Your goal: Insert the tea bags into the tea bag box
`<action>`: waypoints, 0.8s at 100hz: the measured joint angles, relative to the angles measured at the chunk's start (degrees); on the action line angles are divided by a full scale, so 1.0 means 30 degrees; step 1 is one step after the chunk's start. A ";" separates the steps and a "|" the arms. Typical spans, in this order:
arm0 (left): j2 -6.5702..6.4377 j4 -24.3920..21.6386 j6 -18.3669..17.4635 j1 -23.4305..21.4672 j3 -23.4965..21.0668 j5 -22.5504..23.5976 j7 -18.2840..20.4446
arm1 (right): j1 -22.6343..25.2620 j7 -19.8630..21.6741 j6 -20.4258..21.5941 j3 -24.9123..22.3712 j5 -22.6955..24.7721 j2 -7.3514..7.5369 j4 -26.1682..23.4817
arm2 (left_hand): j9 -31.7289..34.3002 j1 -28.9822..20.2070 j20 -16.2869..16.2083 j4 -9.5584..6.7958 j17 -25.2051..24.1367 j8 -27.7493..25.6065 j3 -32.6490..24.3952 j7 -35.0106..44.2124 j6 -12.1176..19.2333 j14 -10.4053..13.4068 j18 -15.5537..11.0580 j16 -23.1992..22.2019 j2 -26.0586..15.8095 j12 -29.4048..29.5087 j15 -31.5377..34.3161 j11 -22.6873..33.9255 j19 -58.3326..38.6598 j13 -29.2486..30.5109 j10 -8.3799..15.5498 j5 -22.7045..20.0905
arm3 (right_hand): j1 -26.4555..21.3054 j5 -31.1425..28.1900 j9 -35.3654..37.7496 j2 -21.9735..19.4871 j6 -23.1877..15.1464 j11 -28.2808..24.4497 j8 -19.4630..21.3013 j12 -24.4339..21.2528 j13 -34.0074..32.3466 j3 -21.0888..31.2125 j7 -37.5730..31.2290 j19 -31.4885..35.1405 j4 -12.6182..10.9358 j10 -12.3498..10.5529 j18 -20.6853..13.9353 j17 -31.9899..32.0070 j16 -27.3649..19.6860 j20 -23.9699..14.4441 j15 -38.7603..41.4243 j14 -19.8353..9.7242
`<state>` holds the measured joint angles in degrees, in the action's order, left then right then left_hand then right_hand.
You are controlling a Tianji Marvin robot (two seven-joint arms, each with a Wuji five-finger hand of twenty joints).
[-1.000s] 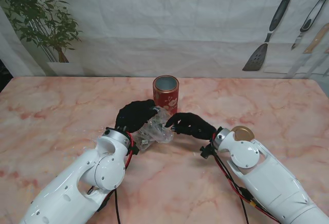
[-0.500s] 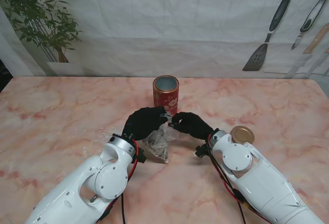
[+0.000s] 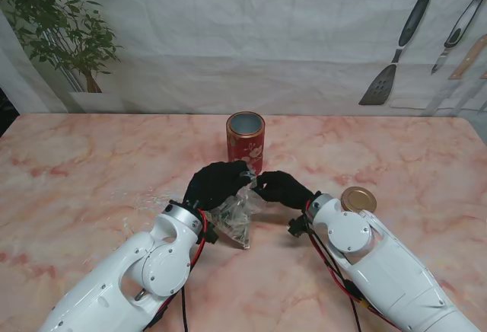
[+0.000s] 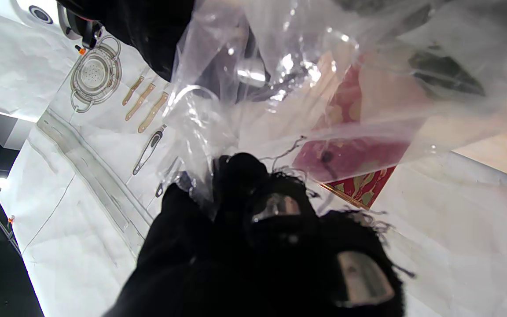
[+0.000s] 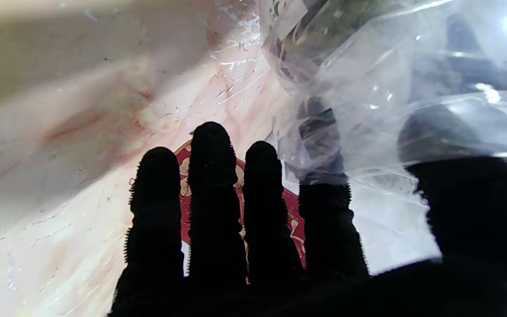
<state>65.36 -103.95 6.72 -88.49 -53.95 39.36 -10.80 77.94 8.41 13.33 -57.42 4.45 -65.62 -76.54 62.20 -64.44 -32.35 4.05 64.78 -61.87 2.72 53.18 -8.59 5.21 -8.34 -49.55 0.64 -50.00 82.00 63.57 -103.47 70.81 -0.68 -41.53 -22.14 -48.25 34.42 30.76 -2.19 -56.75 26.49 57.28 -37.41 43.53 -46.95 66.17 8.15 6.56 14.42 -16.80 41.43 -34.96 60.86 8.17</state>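
Observation:
A clear plastic bag of tea bags [image 3: 237, 214] hangs between my two black-gloved hands, just nearer to me than the red tea tin [image 3: 245, 139], which stands upright with its mouth uncovered. My left hand [image 3: 215, 183] pinches the bag's top edge on the left. The right hand [image 3: 280, 188] grips that same edge from the right. In the left wrist view the bag [image 4: 306, 88] fills the upper right of the frame with the red tin [image 4: 354, 158] showing through it. The right wrist view has the bag [image 5: 368, 101] over the spread index finger and thumb, with the tin [image 5: 240, 193] behind the fingers [image 5: 211, 176].
A round gold lid [image 3: 358, 199] lies on the pink marble table [image 3: 91, 172] beside my right forearm. A potted plant [image 3: 61, 35] stands at the far left. Spatulas and knives [image 3: 396, 50] hang on the white backdrop at the far right.
Both hands have moved slightly closer together. The bag was bunched low at my left hand; now it hangs stretched from its top edge between the two hands.

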 measured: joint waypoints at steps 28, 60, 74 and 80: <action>0.0013 0.0063 0.0028 0.0034 -0.0061 0.0372 -0.0177 | 0.0055 0.0892 -0.0469 -0.0128 0.2040 0.0520 -0.0827 | 0.0000 0.0000 0.0006 0.0005 0.0000 0.0000 0.0000 0.0000 -0.0001 -0.0001 0.0000 0.0000 0.0209 0.0000 0.0001 0.0000 0.0000 0.0000 -0.0003 0.0000 | -0.0015 0.0032 0.0006 0.0677 0.0022 -0.0018 0.1607 0.0000 -0.0145 -0.3195 -0.0591 0.0020 -0.0560 0.0000 0.1062 -0.0419 0.0000 0.0303 0.0049 0.0001; 0.0013 0.0062 0.0102 0.0095 -0.0012 0.0580 -0.0183 | -0.0094 0.1659 -0.1035 -0.0101 0.2969 0.0853 -0.1425 | 0.0000 -0.0001 0.0010 0.0026 0.0000 0.0000 0.0013 0.0000 -0.0001 -0.0003 0.0000 0.0000 0.0503 0.0000 0.0001 0.0000 0.0000 0.0000 -0.0003 0.0000 | -0.2011 0.0724 -0.0335 0.1397 0.0044 -0.0018 0.2126 0.0000 -0.0145 -0.3456 -0.1014 0.0021 -0.0580 -0.0005 0.1529 -0.0421 -0.0004 0.0475 -0.0213 -0.0245; 0.0013 0.0068 0.0150 0.0102 -0.0009 0.0570 -0.0183 | -0.0099 0.1811 -0.1573 -0.0079 0.3774 0.0966 -0.1868 | 0.0000 -0.0001 0.0012 0.0033 0.0000 0.0000 0.0035 0.0000 -0.0001 -0.0003 0.0000 0.0001 0.0600 0.0000 0.0001 0.0001 0.0000 0.0000 -0.0002 0.0000 | -0.2875 0.0872 -0.0503 0.1938 0.0044 -0.0013 0.2141 0.0000 -0.0145 -0.2642 -0.1042 0.0021 -0.0548 -0.0015 0.1534 -0.0438 -0.0005 0.0476 -0.0388 -0.0272; 0.0014 0.0077 0.0152 0.0109 -0.0006 0.0569 -0.0183 | -0.0100 0.1906 -0.1698 -0.0062 0.3828 0.1006 -0.2002 | 0.0000 -0.0001 0.0012 0.0036 0.0000 0.0000 0.0038 0.0000 -0.0001 -0.0003 0.0000 0.0001 0.0735 0.0000 0.0001 0.0001 0.0000 0.0000 -0.0003 0.0000 | -0.2875 0.0857 -0.0503 0.2798 0.0076 -0.0011 0.1530 -0.0007 -0.0145 -0.0191 -0.0977 0.0021 -0.0513 -0.0015 0.1539 -0.0448 -0.0005 0.0476 -0.0455 -0.0276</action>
<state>65.40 -103.72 7.17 -88.16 -53.96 41.06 -11.35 77.64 14.12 8.24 -57.60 15.94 -62.60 -82.54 62.20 -64.45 -32.32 4.16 64.78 -61.88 2.83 53.18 -8.59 5.20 -8.34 -49.55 2.85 -50.00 82.01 63.57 -103.47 70.81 -0.69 -41.53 -30.77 -45.68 32.91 39.15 -1.96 -56.78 31.08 57.26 -37.84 42.96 -49.88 66.23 6.62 6.52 19.04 -18.14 41.41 -33.53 59.49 7.34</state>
